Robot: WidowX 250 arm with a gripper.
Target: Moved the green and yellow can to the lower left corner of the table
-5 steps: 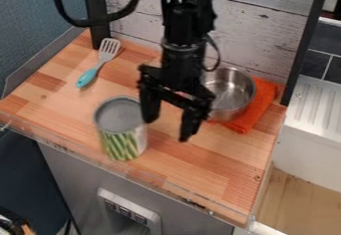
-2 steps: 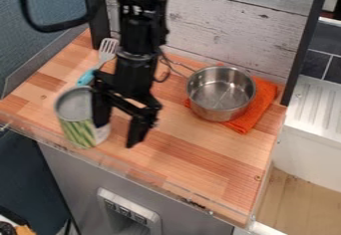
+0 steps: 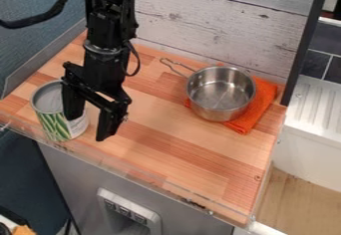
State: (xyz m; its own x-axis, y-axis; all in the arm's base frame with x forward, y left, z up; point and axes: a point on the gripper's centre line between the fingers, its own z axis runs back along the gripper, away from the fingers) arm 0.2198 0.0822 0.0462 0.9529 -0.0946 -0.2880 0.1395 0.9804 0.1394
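While my gripper (image 3: 87, 128) hangs with fingers spread, one overlapping the can (image 3: 57, 119) in my view, I log the can upright, near the table's (image 3: 180, 147) front edge, lower left.

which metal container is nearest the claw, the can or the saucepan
The can with the green label, right beside the claw; the steel saucepan stands farther off, on the orange cloth.

The place looks like a toy kitchen: a wooden surface (image 3: 180, 139) spreads beneath the fingers (image 3: 108, 123), a metal pan (image 3: 212, 110) rests on an orange cloth (image 3: 258, 114) to their right in the view, and farther right of them are a white ridged drainboard (image 3: 314, 104) and dark wall tiles (image 3: 327, 40).
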